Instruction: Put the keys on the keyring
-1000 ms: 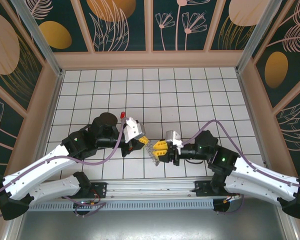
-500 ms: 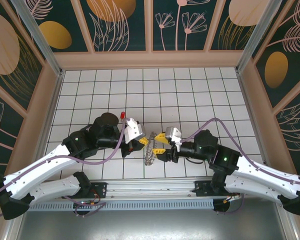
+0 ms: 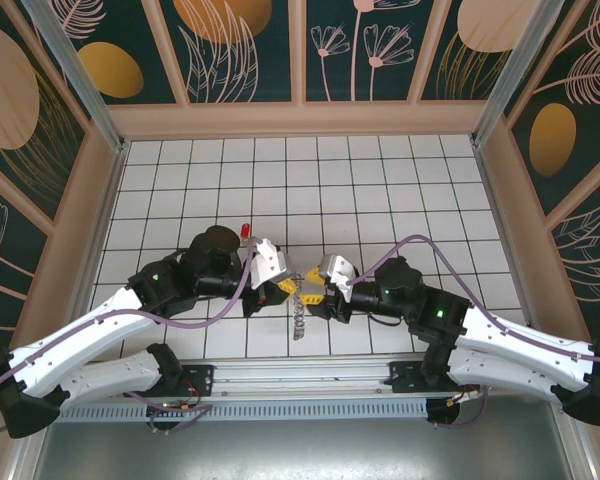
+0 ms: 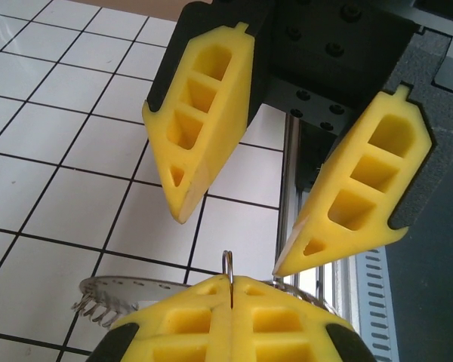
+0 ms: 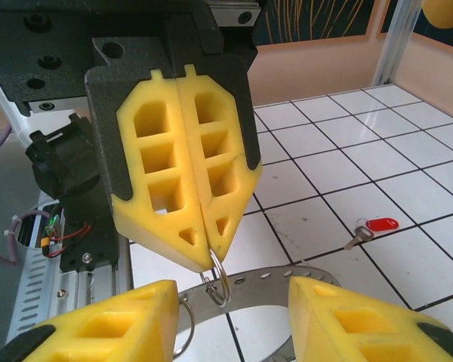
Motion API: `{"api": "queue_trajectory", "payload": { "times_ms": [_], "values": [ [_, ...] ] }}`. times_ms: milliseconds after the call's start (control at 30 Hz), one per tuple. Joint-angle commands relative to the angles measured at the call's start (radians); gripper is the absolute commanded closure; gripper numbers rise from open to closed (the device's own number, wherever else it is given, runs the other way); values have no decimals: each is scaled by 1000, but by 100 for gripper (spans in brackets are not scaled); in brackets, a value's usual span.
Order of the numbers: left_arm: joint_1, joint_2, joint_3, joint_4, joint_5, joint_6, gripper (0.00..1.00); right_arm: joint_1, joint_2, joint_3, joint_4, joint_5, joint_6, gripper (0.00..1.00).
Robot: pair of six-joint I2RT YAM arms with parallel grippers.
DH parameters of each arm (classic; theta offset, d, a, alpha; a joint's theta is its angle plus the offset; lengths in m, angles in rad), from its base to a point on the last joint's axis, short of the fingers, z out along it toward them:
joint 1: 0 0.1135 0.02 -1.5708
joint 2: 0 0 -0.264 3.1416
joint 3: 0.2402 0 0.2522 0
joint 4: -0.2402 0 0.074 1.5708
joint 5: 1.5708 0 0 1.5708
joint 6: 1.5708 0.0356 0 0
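From above, you had the left gripper (image 3: 288,287) shut on the keyring (image 3: 298,319), which hung below it above the table (image 3: 400,190). The right gripper (image 3: 313,293) stood just beside it with its jaws apart. The key (image 3: 245,232) lay on the tiles, left of the middle and well apart from the ring.

In the left wrist view, your closed fingers (image 4: 189,320) pinched a thin wire loop (image 4: 227,261) of the ring.

In the right wrist view, the key (image 5: 376,225) lay alone on a tile. I judge nothing was threaded yet: picking the key and threading it were both left.

I could read no writing.

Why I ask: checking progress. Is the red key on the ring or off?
Off: the red key lies on the tiles, apart from the ring.
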Motion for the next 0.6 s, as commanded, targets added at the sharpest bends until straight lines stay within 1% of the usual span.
{"api": "queue_trajectory", "payload": {
  "times_ms": [0,200,433,567],
  "values": [
    [-7,0,22,10,37,17,100,-4,11,4,43,10,-26,58],
    [-7,-2,21,9,46,16,100,-15,22,-9,60,19,-30,58],
    [-7,-4,21,8,50,15,100,-21,21,-21,81,-13,-35,65],
    [-6,-4,21,7,49,14,100,-21,21,-27,87,-47,-42,65]
  ]
}}
